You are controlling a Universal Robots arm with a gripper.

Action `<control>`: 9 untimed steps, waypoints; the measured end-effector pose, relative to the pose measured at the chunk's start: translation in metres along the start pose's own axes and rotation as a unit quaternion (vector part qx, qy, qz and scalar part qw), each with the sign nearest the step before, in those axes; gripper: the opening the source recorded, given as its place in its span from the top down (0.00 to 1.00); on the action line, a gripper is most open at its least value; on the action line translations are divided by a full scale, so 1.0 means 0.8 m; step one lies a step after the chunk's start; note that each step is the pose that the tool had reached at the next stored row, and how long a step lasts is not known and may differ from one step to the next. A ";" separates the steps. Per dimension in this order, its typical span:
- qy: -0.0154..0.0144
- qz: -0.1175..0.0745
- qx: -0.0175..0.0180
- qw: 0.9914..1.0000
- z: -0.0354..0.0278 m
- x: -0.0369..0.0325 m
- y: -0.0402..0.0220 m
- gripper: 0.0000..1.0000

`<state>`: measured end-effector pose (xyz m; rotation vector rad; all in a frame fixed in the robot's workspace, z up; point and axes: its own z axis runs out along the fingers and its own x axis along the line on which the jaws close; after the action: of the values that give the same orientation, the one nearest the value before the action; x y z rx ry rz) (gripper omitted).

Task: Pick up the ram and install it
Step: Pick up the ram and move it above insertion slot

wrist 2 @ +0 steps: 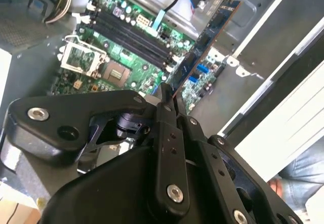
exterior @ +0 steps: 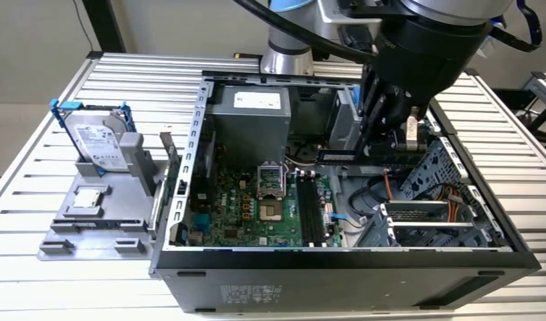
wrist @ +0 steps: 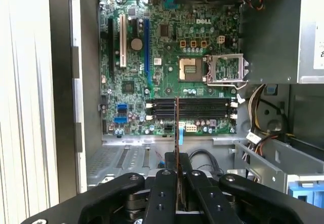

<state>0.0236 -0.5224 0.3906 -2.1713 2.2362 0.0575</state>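
Surface: you are working on a table (exterior: 41, 287) of silver metal slats, with a pale wall behind it.
Room: a second slatted table (exterior: 545, 87) stands at the far end of the exterior view's right.
Case: one open computer case (exterior: 344, 267) lies on its side, and you look down onto its one green board (wrist: 152, 72).
Slots: you can count four black memory slots (wrist: 202, 110) side by side, beside one processor socket (wrist: 188, 68).
Arm: one arm (exterior: 433, 40) reaches down into the case from the far side.
Gripper: your one gripper (wrist: 177, 165) has its fingers pinched tight on the middle of the ram (wrist 2: 208, 39).
Ram: one dark stick, held on edge above the board and just over the slots, not seated in any of them.
Spare parts: one silver hard drive (exterior: 99, 140) in a blue frame stands upright on one grey fixture (exterior: 94, 227), at the exterior view's left, well apart from the gripper.
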 end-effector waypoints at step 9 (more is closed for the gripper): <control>0.000 0.000 0.000 1.000 0.0005 -0.0126 -0.0001 1.00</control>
<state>0.0240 -0.5124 0.3906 -2.1716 2.2367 0.0566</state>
